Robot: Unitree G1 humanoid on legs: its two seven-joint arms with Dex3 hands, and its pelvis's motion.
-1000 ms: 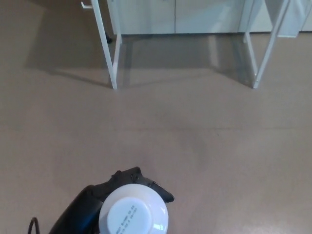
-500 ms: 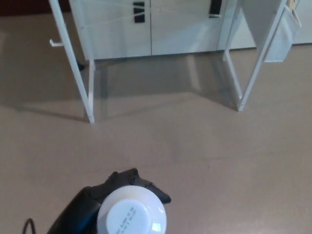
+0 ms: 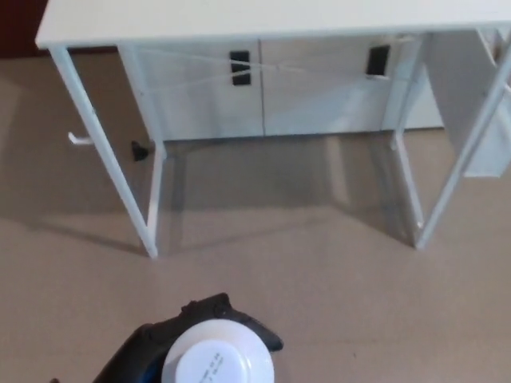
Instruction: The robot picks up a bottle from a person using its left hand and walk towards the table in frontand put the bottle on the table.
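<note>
A white bottle (image 3: pixel 217 361) shows from above at the bottom of the head view, its round cap facing the camera. My left hand (image 3: pixel 164 339) is shut on it, black fingers (image 3: pixel 239 319) wrapped around its far side. The white table (image 3: pixel 263 17) stands ahead at the top of the picture, its top edge and thin white legs (image 3: pixel 104 152) in view. My right hand does not show.
White cabinets (image 3: pixel 263 88) with dark handles stand behind the table, under its top. A white panel (image 3: pixel 471 96) hangs at the table's right end. Beige floor (image 3: pixel 303 263) lies between me and the table legs.
The whole picture has shifted: the table now sits lower and larger in view, with its top showing. The bottle stays in my left hand at the same place in the picture.
</note>
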